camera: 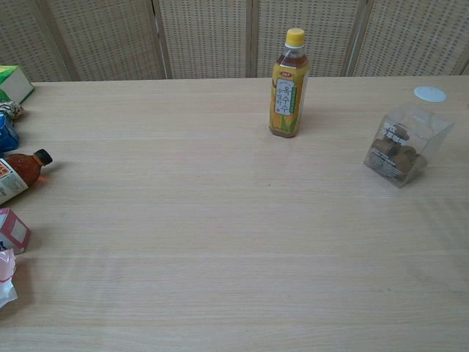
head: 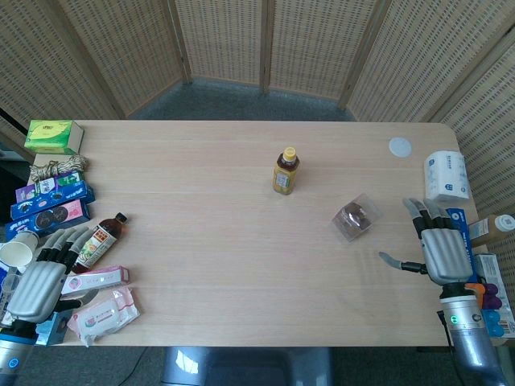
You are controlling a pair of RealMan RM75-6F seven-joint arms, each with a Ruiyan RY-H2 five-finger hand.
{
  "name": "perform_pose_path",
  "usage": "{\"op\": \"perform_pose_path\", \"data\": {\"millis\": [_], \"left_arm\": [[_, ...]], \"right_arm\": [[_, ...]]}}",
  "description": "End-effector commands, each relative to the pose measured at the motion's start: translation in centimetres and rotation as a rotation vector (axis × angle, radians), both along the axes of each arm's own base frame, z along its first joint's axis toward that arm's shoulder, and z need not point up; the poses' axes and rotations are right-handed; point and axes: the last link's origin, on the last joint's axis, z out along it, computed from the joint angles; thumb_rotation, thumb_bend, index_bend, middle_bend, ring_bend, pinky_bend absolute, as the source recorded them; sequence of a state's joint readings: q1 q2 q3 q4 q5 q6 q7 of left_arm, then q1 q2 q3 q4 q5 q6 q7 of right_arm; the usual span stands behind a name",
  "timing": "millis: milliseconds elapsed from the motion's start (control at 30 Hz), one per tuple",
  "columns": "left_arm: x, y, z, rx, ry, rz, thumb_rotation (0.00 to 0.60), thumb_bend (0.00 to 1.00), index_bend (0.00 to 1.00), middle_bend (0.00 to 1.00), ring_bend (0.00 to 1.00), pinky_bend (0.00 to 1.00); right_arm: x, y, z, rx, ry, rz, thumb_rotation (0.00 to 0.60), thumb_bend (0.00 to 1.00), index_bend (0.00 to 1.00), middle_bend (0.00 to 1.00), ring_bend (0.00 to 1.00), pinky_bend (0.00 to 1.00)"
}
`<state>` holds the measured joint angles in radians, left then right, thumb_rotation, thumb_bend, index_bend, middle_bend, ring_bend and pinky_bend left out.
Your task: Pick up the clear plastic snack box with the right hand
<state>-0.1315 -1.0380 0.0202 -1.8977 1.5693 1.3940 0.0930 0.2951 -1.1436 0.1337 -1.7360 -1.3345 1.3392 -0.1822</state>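
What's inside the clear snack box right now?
Through the clear snack box walls, dark brown snack pieces show, piled in its lower half with a small label on top. What kind they are, and how many, can't be made out.

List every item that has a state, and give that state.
Snack box: closed, on table, not held.
Yellow-capped bottle: upright, capped.
Brown bottle: lying on its side, capped.
Paper roll: lying on its side.
Right hand: open, fingers apart, holding nothing.
Left hand: open, raised over table edge.

Clear plastic snack box (head: 356,217) (camera: 407,144), brown snacks inside, resting on table, right of centre
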Motion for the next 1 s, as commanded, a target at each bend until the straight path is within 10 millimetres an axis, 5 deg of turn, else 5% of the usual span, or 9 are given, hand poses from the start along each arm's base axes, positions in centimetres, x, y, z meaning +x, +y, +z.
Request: {"op": "perform_pose_path", "data": {"millis": [33, 500, 1000], "left_arm": [[-0.1, 0.1, -0.2, -0.005, -0.003, 0.003, 0.6, 0.23, 0.01, 0.0, 0.0, 0.0], [-0.1, -0.1, -0.4, -0.028, -0.011, -0.002, 0.6, 0.23, 0.01, 0.0, 0.0, 0.0], [-0.4, -0.3, -1.9, -0.063, -0.011, 0.023, 0.6, 0.23, 0.01, 0.0, 0.0, 0.0]], "right_arm": [[0.1, 0.0, -0.1, 0.003, 0.0, 0.002, 0.228, 0.04, 0.0, 0.0, 0.0, 0.0], [-0.2, -0.2, -1.0, 0.043, -0.15, -0.03, 0.228, 0.04, 0.0, 0.0, 0.0, 0.0], [-2.2, -5.0, -5.9, 0.127, -0.323, -0.088, 0.231, 0.0, 0.0, 0.0, 0.0, 0.0]]}}
